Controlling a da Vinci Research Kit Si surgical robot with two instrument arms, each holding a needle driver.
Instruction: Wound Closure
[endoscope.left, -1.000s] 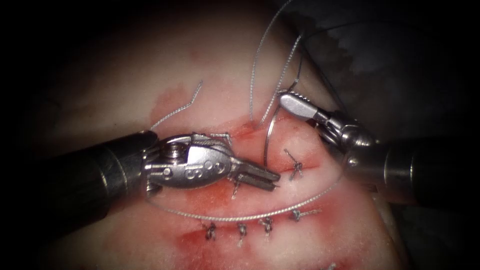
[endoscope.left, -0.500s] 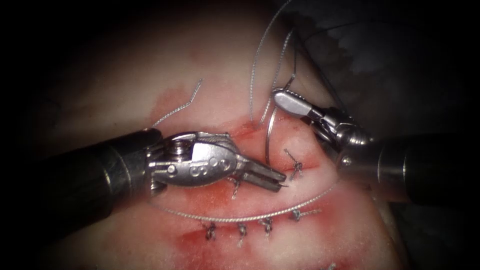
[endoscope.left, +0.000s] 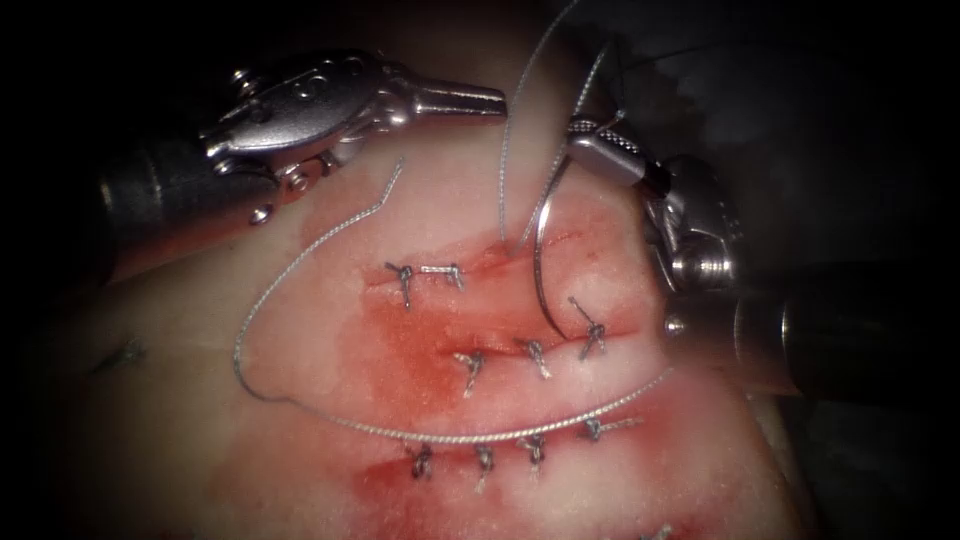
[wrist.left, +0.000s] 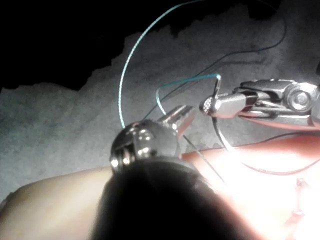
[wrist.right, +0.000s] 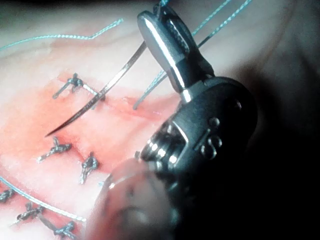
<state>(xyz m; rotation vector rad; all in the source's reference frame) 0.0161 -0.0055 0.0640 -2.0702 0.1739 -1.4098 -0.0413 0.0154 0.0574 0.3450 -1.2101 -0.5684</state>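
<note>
Now the right tool (endoscope.left: 590, 135), upper right of centre in the endoscope frame, grips the needle (endoscope.left: 543, 275) at its thread end; the curve hangs free above the tissue (endoscope.left: 330, 330), its tip by a stitch (endoscope.left: 592, 338). The left tool (endoscope.left: 480, 98), upper left, is closed on nothing. Thread (endoscope.left: 420, 432) loops across the cut.

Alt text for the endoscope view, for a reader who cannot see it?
The right tool grips the thin curved steel needle near its thread end, above the pale, red-stained tissue with its stitched cuts. The left tool holds nothing.
</note>
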